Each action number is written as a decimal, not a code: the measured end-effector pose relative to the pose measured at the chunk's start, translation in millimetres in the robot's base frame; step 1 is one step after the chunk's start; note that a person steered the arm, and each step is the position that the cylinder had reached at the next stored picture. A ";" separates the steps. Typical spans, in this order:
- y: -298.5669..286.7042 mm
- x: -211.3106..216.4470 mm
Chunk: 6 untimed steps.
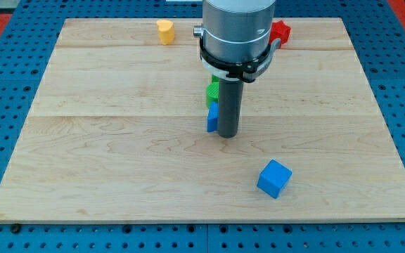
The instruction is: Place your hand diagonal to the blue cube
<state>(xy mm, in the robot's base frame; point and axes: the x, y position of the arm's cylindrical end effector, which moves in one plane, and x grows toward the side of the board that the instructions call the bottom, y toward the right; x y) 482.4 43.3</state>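
Camera view shows you my tip [228, 133] mid-tabletop [104, 140], touching a partly hidden blue block [211, 118] with a green block [212, 90] just above. The blue cube [274, 178] lies apart at my tip's 4 o'clock, already diagonal but not close; closing in remains. No jaws exist here.

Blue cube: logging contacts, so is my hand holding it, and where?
Nothing is held. My tip stands up-left of the blue cube, apart from it, beside a small blue block.
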 end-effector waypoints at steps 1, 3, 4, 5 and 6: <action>73.5 15.6; 162.6 85.4; 151.9 134.4; 140.6 135.8; 125.3 132.4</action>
